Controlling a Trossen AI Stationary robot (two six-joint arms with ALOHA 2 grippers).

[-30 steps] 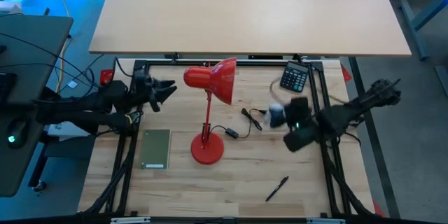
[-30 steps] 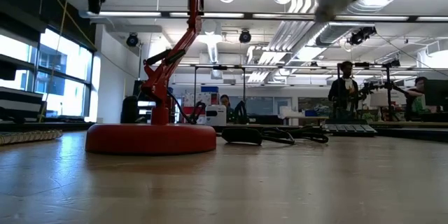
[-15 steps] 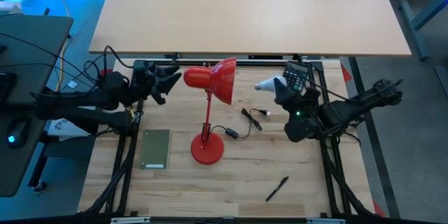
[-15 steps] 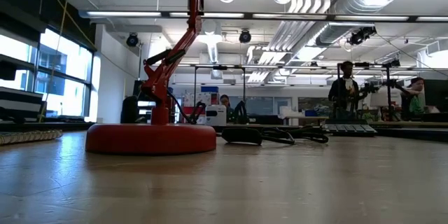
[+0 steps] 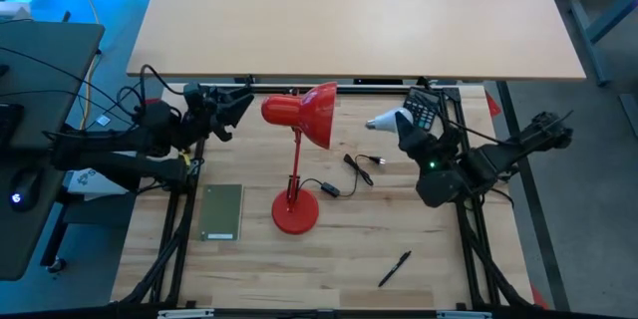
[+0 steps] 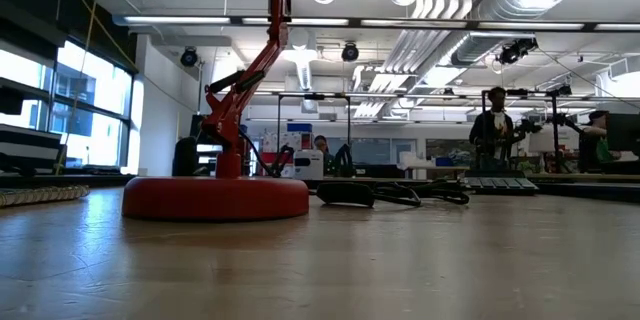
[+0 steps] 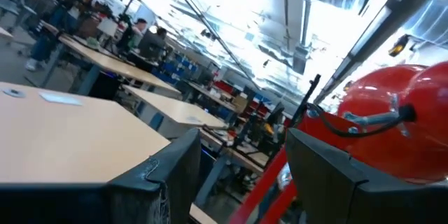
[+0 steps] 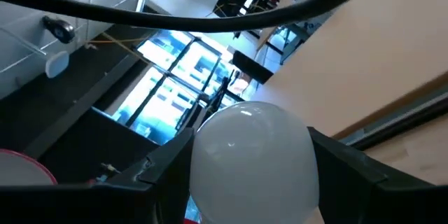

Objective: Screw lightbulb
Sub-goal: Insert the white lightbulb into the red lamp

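Note:
The red desk lamp stands mid-table on its round base (image 5: 296, 214), its shade (image 5: 304, 112) tipped with the open mouth toward the right. The white lightbulb (image 5: 382, 120) hangs in the air right of the shade, with my right gripper (image 5: 399, 125) shut on it. The bulb's narrow base (image 5: 369, 123) points toward the shade's mouth. My left gripper (image 5: 239, 108) stands open just left of the shade's closed back, a small gap between them. The left wrist view shows the shade (image 7: 399, 133) beside one finger. Neither gripper is in the low view. My right gripper pinches the bulb's round glass end (image 8: 248, 154) between its two fingers (image 8: 161, 175), one on each side. The fingers come level from the table's right. The bulb is lifted clear of the table and lies about level, sticking out past the fingertips.
A black calculator (image 5: 421, 110) lies at the far right, just behind my right gripper. The lamp's cord and switch (image 5: 349, 171) lie between the base and my right arm. A green notebook (image 5: 222, 211) lies left of the base, a black pen (image 5: 395, 268) near the front.
My right gripper has risen with the bulb, gone toward the far edge and turned from pointing down to level, so the bulb's base now faces the shade. My left gripper has risen and tipped upward, coming closer to the back of the shade.

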